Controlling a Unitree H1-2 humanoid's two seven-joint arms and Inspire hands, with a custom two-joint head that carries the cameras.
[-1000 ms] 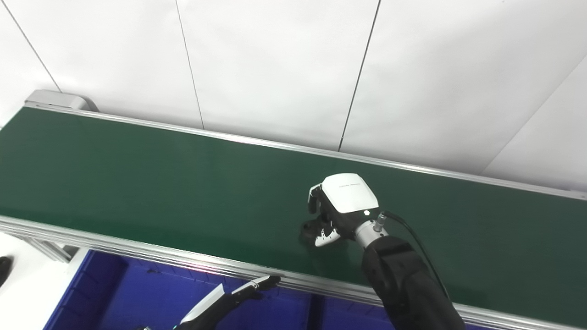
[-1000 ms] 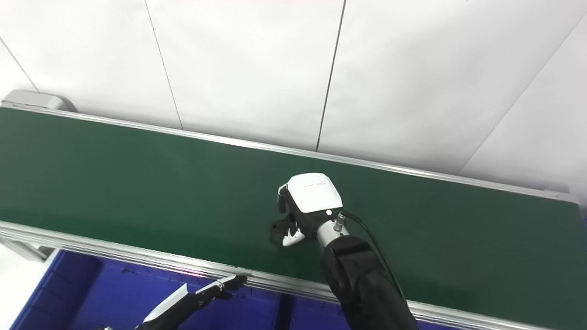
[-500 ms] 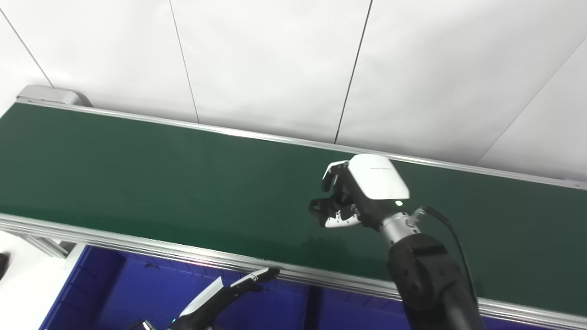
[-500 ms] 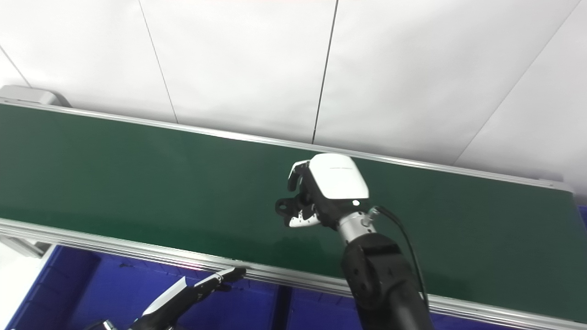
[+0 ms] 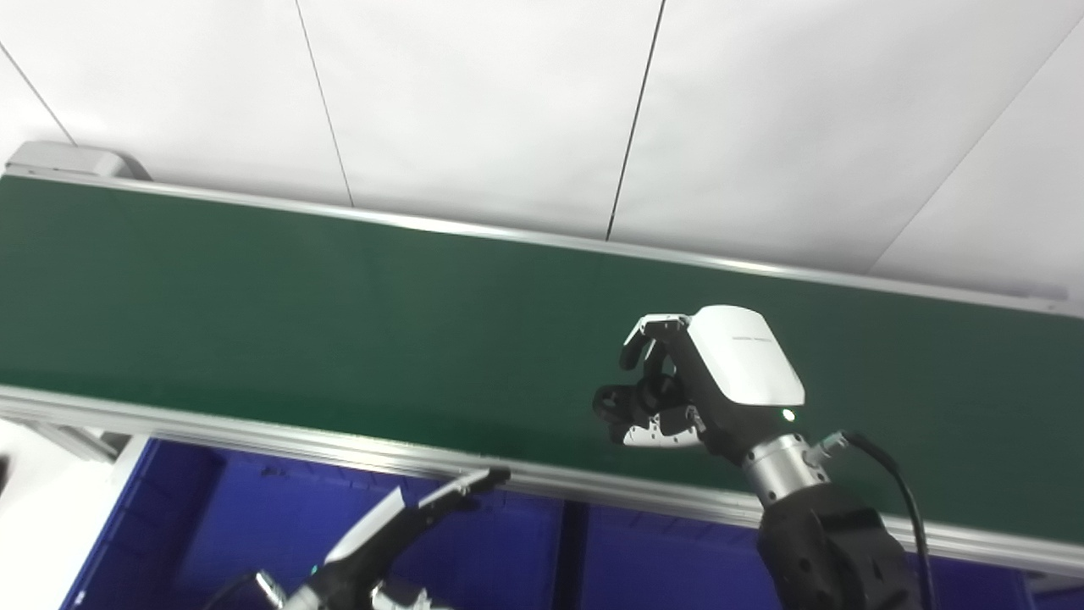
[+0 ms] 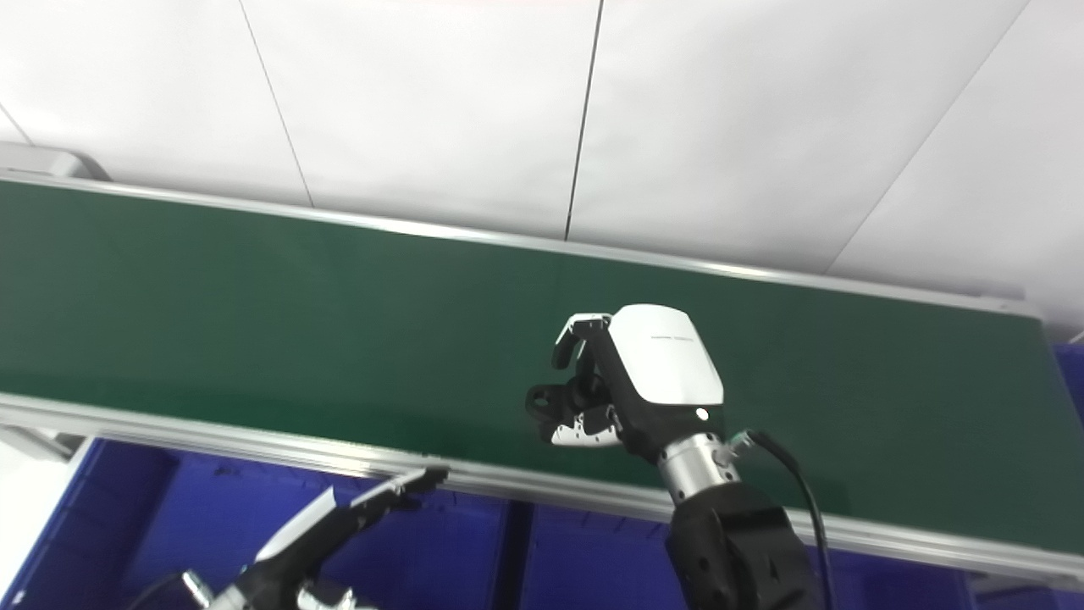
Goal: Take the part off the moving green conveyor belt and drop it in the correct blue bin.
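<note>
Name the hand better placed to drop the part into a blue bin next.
Right. The right hand is above the green belt with its fingers curled around a small dark part. The left hand holds nothing, low over the blue bin.

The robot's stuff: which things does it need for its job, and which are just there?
For the job:
right hand, shut on a small dark part
green conveyor belt
blue bin

Just there:
left hand, waiting
white wall

Bright, even overhead light; white wall (image 5: 474,93) near overexposed; faint sheen on belt (image 5: 254,288); shadows soft; focus sharp.
</note>
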